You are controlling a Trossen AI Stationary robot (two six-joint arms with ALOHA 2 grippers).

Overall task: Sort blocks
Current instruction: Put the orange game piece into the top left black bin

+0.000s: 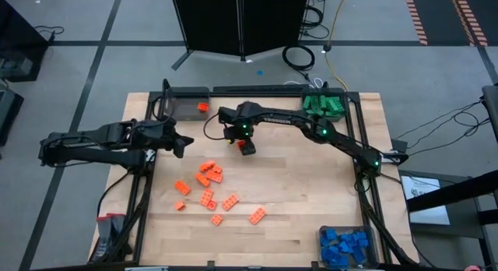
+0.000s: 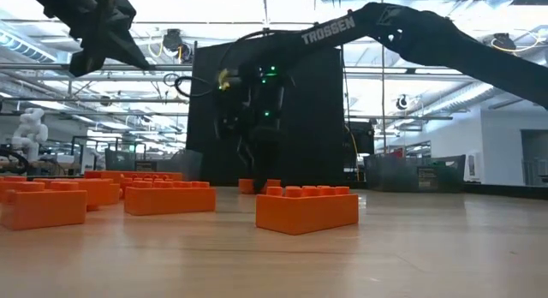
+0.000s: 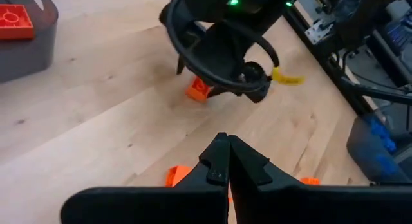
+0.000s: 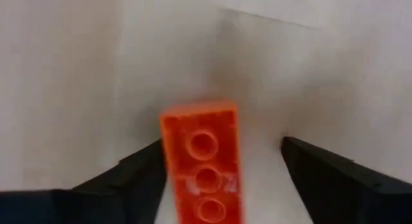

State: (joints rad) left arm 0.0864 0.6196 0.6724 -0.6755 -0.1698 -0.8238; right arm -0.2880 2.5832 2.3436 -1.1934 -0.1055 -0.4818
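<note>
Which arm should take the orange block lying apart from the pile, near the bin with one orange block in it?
Right. The right gripper is open with that orange block between its fingers; the left gripper is shut and off to the side.

Both arms are matte black, built of slim tubular links with bulkier joint housings. The right arm (image 2: pixel 445 41) bears white "TROSSEN" lettering and small green lights at its joints. A looping black cable (image 3: pixel 212 50) and a yellow tag hang at its wrist.
</note>
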